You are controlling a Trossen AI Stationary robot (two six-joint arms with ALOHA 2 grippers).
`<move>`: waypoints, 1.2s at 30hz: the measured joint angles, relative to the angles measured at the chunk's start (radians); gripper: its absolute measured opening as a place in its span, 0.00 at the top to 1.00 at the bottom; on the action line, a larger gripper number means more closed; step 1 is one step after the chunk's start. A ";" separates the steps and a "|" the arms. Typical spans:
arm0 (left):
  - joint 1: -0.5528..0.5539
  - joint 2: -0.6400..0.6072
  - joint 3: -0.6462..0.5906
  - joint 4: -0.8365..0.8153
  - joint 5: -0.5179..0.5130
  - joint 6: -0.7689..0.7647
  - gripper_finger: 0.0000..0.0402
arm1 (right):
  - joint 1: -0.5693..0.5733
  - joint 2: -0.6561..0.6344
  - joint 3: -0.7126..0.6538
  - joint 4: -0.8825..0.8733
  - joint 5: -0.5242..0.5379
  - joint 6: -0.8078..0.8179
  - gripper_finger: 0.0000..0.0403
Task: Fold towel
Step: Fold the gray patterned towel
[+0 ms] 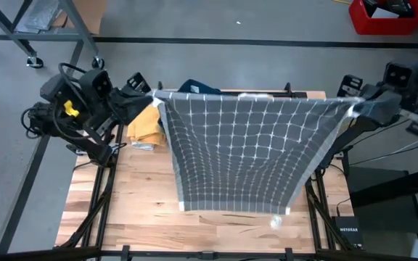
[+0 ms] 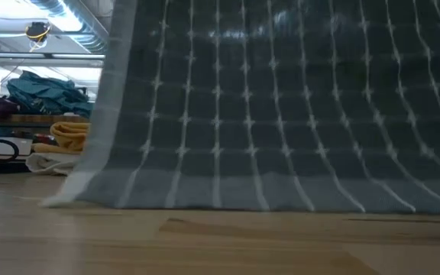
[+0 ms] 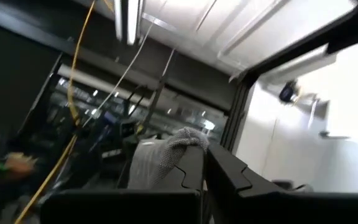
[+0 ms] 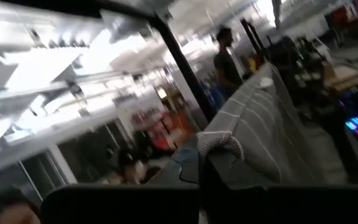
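Clamping towel (image 1: 249, 148) corners: left end effector (image 1: 153, 96), right end effector (image 1: 354, 109); hem touching table (image 1: 129, 206).

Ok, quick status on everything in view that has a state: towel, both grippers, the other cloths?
Grey checked towel: lifted by two top corners, spread out, bottom edge resting on the table.
Left gripper: shut on one towel corner.
Right gripper: shut on the other corner.
Yellow cloth: folded, lying beside the towel.

The left gripper (image 3: 205, 163) grips a bunched corner of the grey towel (image 3: 160, 155), jaws closed on the cloth. Behind, a yellow cable (image 3: 73, 93) runs past ceiling beams and blurred lights.
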 joint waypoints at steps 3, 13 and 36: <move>-0.001 -0.001 0.001 -0.073 -0.044 0.027 1.00 | 0.000 0.000 0.000 -0.103 0.007 -0.002 1.00; 0.000 0.002 0.000 -0.368 -0.206 0.135 1.00 | 0.000 0.001 0.000 -0.368 0.212 -0.029 1.00; -0.199 0.068 -0.003 -0.821 -0.269 -0.172 1.00 | 0.000 0.046 -0.200 -0.689 -0.002 0.108 1.00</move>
